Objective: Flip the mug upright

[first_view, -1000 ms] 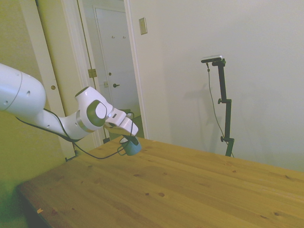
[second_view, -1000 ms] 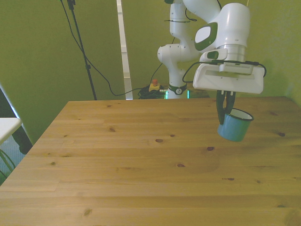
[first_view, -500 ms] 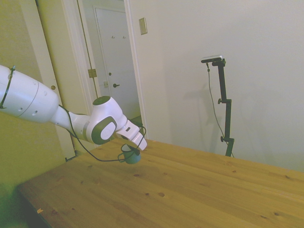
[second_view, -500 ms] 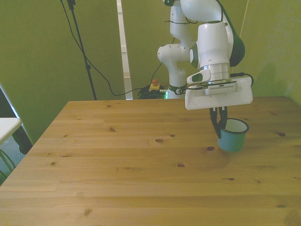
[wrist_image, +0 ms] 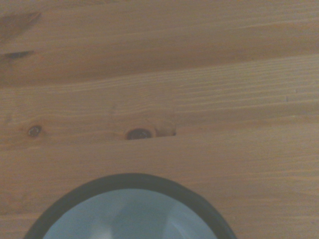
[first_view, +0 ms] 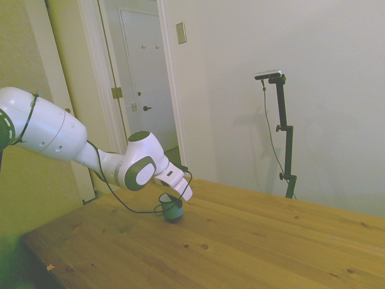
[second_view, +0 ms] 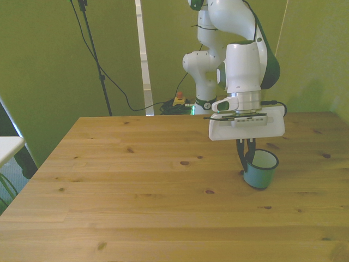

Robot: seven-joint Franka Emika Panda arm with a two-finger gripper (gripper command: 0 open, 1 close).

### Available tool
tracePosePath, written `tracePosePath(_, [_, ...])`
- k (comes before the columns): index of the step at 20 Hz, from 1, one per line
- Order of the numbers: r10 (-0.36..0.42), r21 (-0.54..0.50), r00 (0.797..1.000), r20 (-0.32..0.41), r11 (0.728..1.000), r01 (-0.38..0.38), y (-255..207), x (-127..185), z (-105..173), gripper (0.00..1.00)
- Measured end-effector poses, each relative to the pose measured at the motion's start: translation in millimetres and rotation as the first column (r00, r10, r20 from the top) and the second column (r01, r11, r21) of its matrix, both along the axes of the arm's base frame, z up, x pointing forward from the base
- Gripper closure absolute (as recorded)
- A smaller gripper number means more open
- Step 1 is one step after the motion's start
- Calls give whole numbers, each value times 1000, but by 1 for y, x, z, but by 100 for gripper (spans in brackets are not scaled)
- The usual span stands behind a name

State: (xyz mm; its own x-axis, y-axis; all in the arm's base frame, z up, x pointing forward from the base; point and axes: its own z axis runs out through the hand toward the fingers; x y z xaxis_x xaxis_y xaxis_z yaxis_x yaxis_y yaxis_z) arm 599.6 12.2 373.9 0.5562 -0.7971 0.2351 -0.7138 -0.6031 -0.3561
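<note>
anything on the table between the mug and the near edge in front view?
No. In the front view only bare wooden table runs from the mug, held at its rim by the gripper, to the near edge.

The table (second_view: 136, 180) is smooth knotty wood. The mug (second_view: 259, 170) looks glossy enamel. The arm (second_view: 242, 60) is shiny white plastic

White Franka arm (second_view: 242, 65), glossy rounded links, dark grey-green joint bands. Flat white rectangular hand block (second_view: 246, 126) with grey slotted strip. Thin black fingers (second_view: 241, 154) at its 6 o'clock. Black cable (first_view: 111, 186) looped along forearm.
</note>
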Motion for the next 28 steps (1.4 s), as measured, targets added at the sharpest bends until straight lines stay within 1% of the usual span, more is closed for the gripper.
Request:
tracePosePath(14, [10,-1,1000,5,1000,-10,5,1,2,0])
tracePosePath(16, [20,0,999,25,1000,-20,11,1,13,0])
tracePosePath(18, [34,1,998,50,999,-34,20,-1,31,0])
tracePosePath(22, [60,3,995,85,998,-60,34,-12,64,0])
tracePosePath(25, [93,4,990,104,996,-94,53,-33,91,0])
tracePosePath(28, [115,9,989,88,993,-116,76,-65,109,0])
